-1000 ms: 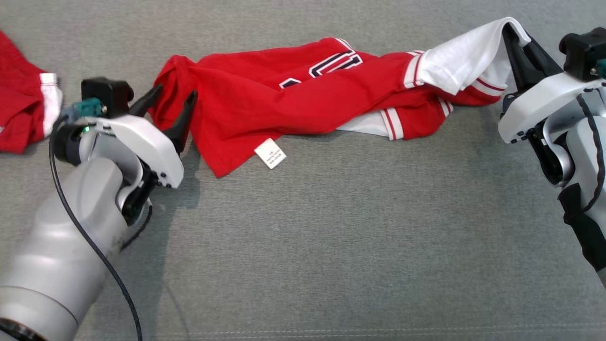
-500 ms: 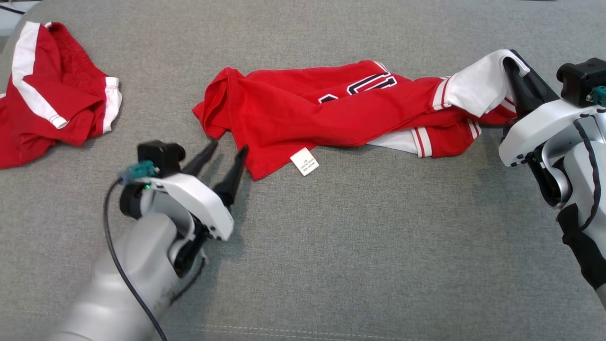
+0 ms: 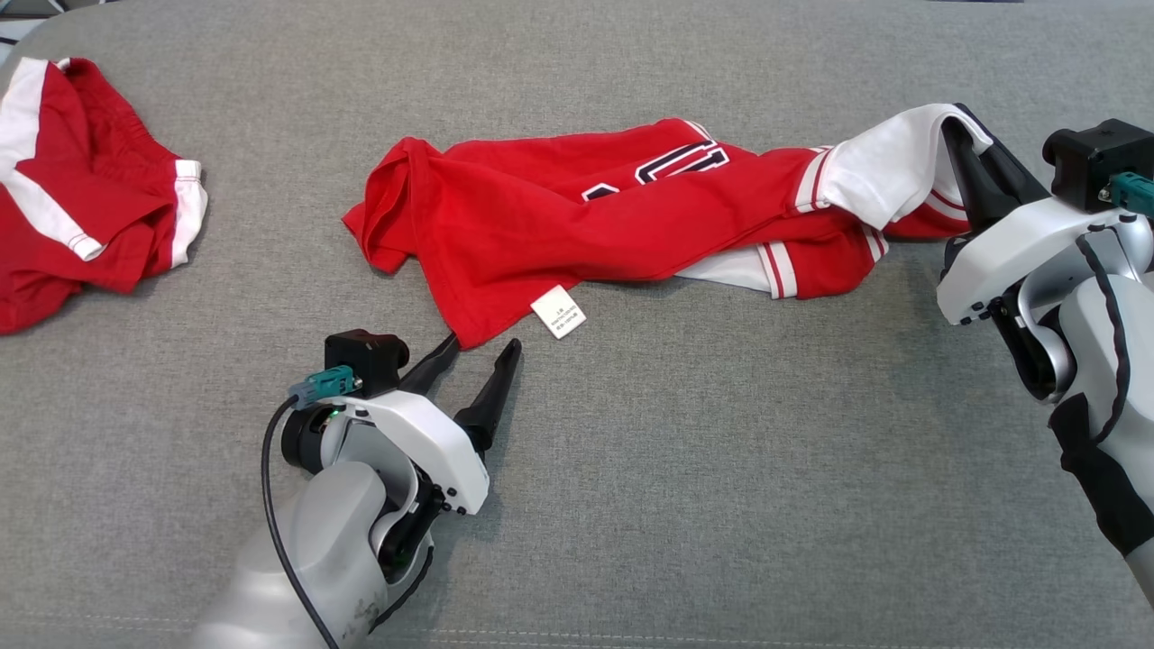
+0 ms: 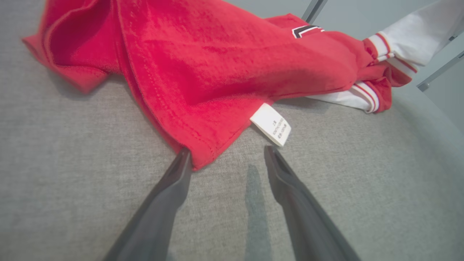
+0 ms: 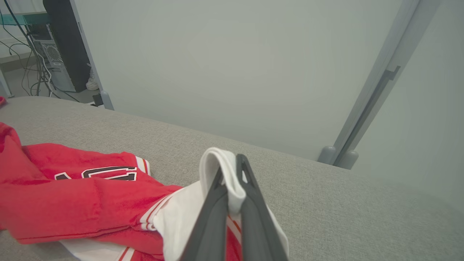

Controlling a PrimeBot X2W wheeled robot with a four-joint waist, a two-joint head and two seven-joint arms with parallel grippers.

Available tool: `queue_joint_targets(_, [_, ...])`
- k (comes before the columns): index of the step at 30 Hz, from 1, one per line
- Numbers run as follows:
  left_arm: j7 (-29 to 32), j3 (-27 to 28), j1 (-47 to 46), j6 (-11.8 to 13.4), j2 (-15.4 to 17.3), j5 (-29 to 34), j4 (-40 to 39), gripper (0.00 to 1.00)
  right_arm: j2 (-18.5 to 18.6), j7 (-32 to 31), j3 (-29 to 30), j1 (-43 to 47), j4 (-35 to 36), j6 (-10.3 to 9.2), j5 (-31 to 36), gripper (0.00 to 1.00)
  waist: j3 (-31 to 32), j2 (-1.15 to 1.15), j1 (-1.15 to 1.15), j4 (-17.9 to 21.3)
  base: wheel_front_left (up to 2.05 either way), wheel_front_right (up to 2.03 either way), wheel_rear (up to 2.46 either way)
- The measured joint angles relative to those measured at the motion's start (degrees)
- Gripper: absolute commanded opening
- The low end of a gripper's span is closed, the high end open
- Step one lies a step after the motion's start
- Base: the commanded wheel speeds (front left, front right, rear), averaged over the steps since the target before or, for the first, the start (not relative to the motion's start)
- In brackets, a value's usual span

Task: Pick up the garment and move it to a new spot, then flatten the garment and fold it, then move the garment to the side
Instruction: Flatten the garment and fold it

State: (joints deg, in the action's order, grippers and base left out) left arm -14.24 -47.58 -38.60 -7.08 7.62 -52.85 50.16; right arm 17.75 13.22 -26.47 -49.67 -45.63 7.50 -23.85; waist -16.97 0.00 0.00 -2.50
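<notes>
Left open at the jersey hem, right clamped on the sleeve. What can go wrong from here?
1. The hem corner lies against one finger of the open left end effector, not centred between the two; closing may push it aside or catch only the edge.
2. The right end effector holds just a fold of the white sleeve; pulling the bunched jersey flat may slip it free.

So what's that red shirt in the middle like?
The red shirt looks like soft knit cloth, with striped red-and-white cuffs and dark lettering outlined in white. It lies crumpled and stretched sideways on the grey cushion. A white label sticks out from its near hem. The right tool is shut on a white sleeve, holding it up off the cushion. The left tool is open at the shirt's near corner, not gripping it.
</notes>
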Motion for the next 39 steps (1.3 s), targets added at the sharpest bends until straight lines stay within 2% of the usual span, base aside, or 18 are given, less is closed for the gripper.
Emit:
queue_joint_targets(4, [0.0,1.5,0.0,0.0,-0.4,0.7,0.0,1.00,0.0,0.0,-0.1,0.0,0.0,0.00,-0.2,0.00,-0.2,0.00,0.00,0.4,0.00,0.00,0.00])
queue_joint_targets(5, [0.0,2.0,0.0,0.0,-0.6,0.9,-0.1,0.79,0.0,0.0,-0.1,0.0,0.0,0.00,-0.3,0.00,-0.3,0.00,0.00,0.5,0.00,0.00,0.00])
queue_joint_targets(6, [0.0,2.1,0.0,0.0,-0.7,1.0,-0.1,0.37,0.0,0.0,-0.1,0.0,0.0,0.00,-0.4,0.00,-0.4,0.00,0.00,0.6,0.00,0.00,0.00])
queue_joint_targets(7, [0.0,2.2,0.0,0.0,-0.8,1.0,-0.1,0.15,0.0,0.2,-0.1,0.0,0.0,0.00,-0.4,0.00,-0.5,0.00,0.00,0.7,0.00,0.00,0.00])
queue_joint_targets(8, [0.0,2.4,0.0,0.0,-0.9,1.0,-0.2,0.00,0.0,0.4,-0.1,0.0,0.0,0.00,-0.4,0.00,-0.5,0.00,0.00,0.7,0.00,0.00,0.00])
queue_joint_targets(16, [0.0,4.7,0.6,0.0,0.5,1.2,-2.6,0.00,0.4,0.4,-0.3,0.0,0.0,0.00,-0.6,0.00,-0.3,0.00,0.00,0.9,0.00,0.00,0.00])
queue_joint_targets(24, [2.6,4.2,-0.1,0.0,8.8,-4.7,-10.9,0.00,1.4,0.5,-0.4,0.1,0.4,0.00,-1.2,0.00,1.8,0.00,0.00,0.7,0.00,0.00,0.00])
queue_joint_targets(28, [6.1,4.4,-4.3,0.0,13.6,-8.1,-15.5,0.00,2.8,0.2,-1.1,0.0,0.9,0.00,-1.2,0.00,2.9,0.00,0.00,0.2,0.00,0.00,0.00])
queue_joint_targets(32, [7.7,6.0,-9.9,0.0,17.1,-10.3,-17.8,0.00,3.7,-0.9,-2.5,-0.7,2.4,0.00,-1.3,0.00,3.7,0.00,0.00,0.1,0.00,0.00,0.00])
queue_joint_targets(35, [7.6,6.9,-13.7,0.0,18.7,-10.3,-17.6,0.00,4.4,-1.7,-3.4,-2.6,3.3,0.00,-1.7,0.00,4.3,0.00,0.00,0.2,0.00,0.00,0.00])
queue_joint_targets(39, [7.7,6.6,-17.7,0.0,18.9,-9.7,-16.1,0.00,4.9,-2.8,-4.4,-6.1,4.5,0.00,-2.2,0.00,5.2,0.00,0.00,0.6,0.00,0.00,0.00])
